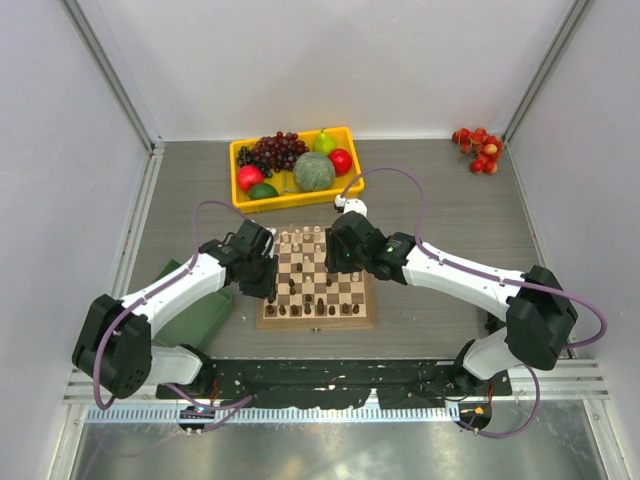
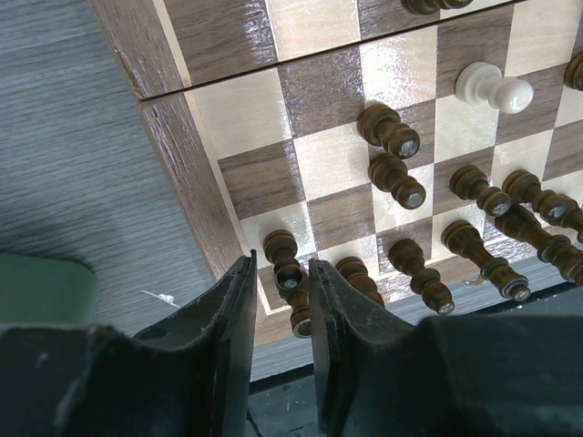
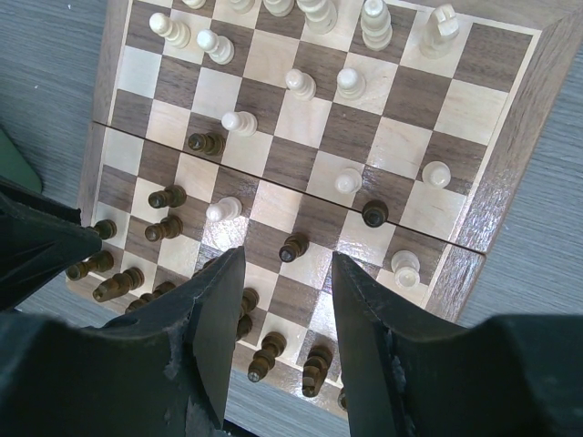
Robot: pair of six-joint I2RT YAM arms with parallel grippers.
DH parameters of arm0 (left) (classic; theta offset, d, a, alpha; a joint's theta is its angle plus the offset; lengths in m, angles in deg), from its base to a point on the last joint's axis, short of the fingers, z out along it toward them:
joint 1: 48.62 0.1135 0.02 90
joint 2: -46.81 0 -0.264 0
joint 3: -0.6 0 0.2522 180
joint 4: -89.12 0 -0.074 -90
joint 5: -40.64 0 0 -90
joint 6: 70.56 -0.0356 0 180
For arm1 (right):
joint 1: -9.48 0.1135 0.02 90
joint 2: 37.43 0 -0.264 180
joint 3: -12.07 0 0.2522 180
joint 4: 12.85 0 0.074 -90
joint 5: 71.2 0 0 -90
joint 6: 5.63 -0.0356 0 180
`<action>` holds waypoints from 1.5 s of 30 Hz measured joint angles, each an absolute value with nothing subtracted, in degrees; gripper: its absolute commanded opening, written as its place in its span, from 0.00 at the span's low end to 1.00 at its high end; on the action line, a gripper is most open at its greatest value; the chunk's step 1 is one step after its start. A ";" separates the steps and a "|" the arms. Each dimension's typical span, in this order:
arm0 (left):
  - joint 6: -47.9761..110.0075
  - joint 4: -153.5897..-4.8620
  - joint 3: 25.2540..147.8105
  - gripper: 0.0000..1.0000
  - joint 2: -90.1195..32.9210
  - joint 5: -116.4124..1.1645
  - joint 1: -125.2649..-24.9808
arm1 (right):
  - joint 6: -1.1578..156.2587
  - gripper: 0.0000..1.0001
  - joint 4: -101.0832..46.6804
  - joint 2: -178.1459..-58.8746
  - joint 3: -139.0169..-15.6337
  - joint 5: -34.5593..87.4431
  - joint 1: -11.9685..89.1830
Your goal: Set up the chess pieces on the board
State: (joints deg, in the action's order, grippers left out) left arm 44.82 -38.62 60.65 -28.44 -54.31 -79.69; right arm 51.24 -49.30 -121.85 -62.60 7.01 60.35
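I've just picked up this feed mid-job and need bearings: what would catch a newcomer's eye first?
The chessboard dominates the middle, cream pieces massed on its far side and dark pieces on its near side. The left gripper straddles one dark piece at the near left corner, jaws narrowly parted, while the right gripper hovers open above the board's right half. Behind sits a yellow tray of fruit.

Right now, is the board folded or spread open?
Spread open: both halves of the board lie flat, meeting at the seam, with chess pieces standing on each.
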 measured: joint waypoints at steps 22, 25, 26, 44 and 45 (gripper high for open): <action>44.21 -35.34 64.14 0.97 -16.81 -42.97 -73.40 | 55.20 0.49 -50.75 -135.75 -75.34 13.24 64.64; 43.51 -34.16 64.14 0.98 -12.90 -41.96 -68.72 | 55.90 0.47 -51.60 -139.10 -78.68 14.31 65.84; 43.16 -33.66 64.14 0.99 -11.63 -41.77 -67.34 | 56.09 0.46 -51.97 -140.19 -79.69 14.66 66.19; 39.29 -31.21 61.41 1.00 -4.31 -41.68 -56.33 | 57.75 0.38 -60.65 -149.04 -88.71 15.93 68.68; 39.16 -31.21 61.41 1.00 -4.31 -41.68 -56.31 | 57.78 0.37 -61.02 -149.06 -88.89 15.88 68.77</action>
